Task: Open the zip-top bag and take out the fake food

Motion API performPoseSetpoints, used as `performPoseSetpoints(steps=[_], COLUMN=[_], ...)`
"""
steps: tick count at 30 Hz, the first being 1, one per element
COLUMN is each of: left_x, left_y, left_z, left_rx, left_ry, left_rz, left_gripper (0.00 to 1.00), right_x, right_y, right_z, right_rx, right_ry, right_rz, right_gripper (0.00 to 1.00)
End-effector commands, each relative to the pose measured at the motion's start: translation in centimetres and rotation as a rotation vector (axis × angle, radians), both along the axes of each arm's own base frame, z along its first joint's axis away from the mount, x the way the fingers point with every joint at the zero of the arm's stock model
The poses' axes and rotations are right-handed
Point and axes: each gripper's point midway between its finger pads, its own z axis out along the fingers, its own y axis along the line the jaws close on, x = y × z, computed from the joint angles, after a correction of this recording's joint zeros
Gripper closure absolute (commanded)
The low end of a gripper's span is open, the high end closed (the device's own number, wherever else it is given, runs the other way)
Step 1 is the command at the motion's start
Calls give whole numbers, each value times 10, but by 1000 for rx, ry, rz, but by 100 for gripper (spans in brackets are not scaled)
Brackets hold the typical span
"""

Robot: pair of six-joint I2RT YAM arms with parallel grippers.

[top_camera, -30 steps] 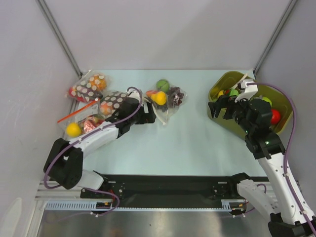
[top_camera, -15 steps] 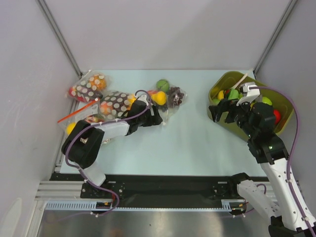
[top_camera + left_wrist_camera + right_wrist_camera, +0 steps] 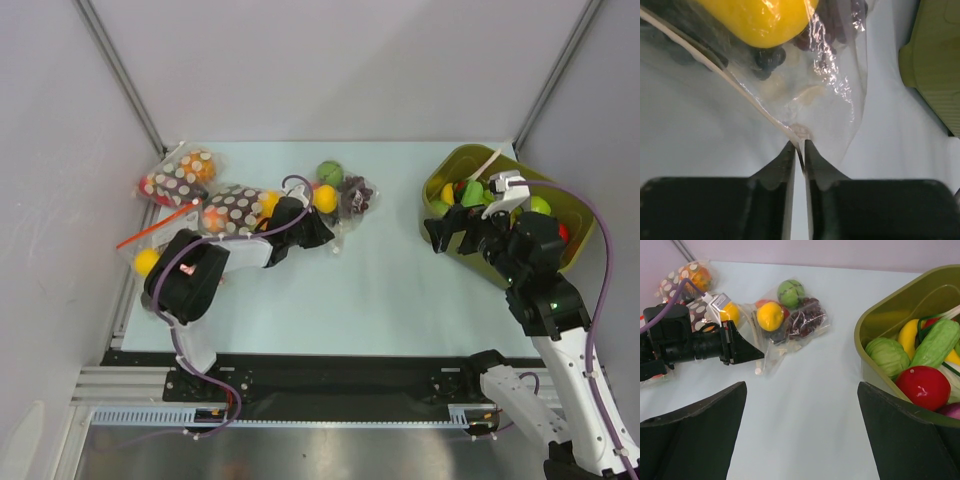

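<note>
Robot lab test cell, not a home or shop. Plain grey panels (image 3: pixel 330 70) wall in a pale desk (image 3: pixel 390 290) on three sides, with bare metal struts (image 3: pixel 118 72) running to its far corners. Left arm (image 3: pixel 190 280) and right arm (image 3: pixel 548 300) are bolted to a black-and-aluminium rail (image 3: pixel 330 380) along the near edge, with purple cables (image 3: pixel 594 240) hanging loose. Props only: fake food (image 3: pixel 324 198) in a zip-top bag (image 3: pixel 362 190), dotted bags (image 3: pixel 232 208) by the left edge, and an olive bin (image 3: pixel 437 178) of plastic veg at the far right corner.
</note>
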Motion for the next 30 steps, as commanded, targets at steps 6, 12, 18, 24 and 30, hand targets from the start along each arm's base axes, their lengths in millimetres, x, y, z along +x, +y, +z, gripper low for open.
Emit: performPoseSetpoints(steps=[6, 12, 18, 24, 30], left_x=[-8, -29, -53, -79, -97], left_y=[-22, -16, -8, -6, -2], left_z=[88, 156, 194, 218, 223], left_rx=[-177, -209, -198, -253, -300], left_ry=[-96, -142, -134, -110, -89], left_rz=[-79, -123, -172, -218, -234], left_gripper=[100, 100, 100, 100, 100], right_x=[-7, -7, -25, -33, -34], right_y=[19, 62, 116, 145, 166], right_z=[-11, -32, -39, -47, -59], right_rx=[-47, -66, -148, -229, -228], right_ry=[-39, -107, -229, -382, -443], right_rz=[140, 314, 450, 431, 371], right_gripper=[9, 9, 8, 7, 9])
